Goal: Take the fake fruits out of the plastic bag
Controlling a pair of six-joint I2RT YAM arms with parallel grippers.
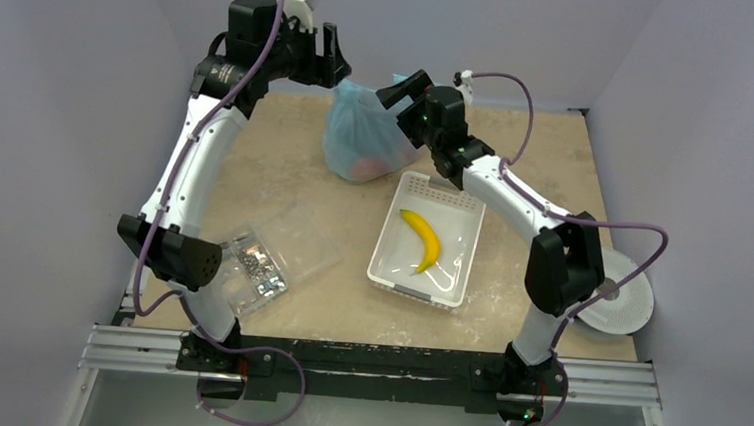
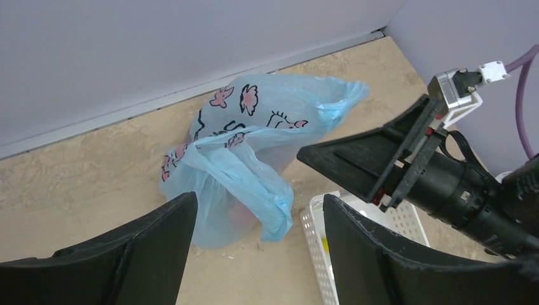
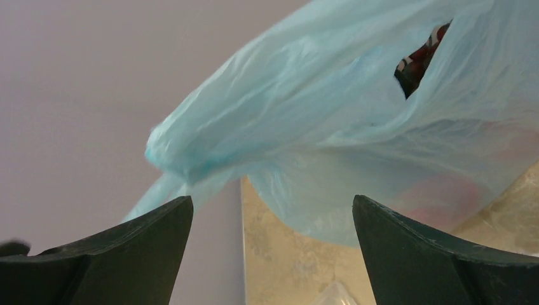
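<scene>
Both claws are spread wide and grip nothing: the left claw (image 2: 257, 200) hangs with the bag (image 2: 248, 159) straight ahead of and just below its tips, and the right claw (image 3: 272, 200) has the same bag filling the space in front of and above its jaws. The bag stands slumped on the counter (image 1: 284, 197) between the two, its handles loose. The fruits (image 1: 364, 167) are inside, showing only as a reddish blur low down through the thin film. The risk I see is in the film itself. If a claw pinches a single layer, or catches the body rather than a handle, it would likely drag the whole bag along instead of opening its mouth. Thin plastic may also slip out or tear. The claws face each other closely across the bag, so closing in together could knock them together. Tipping the bag could send fruits rolling away beside the basket (image 1: 383, 244)
</scene>
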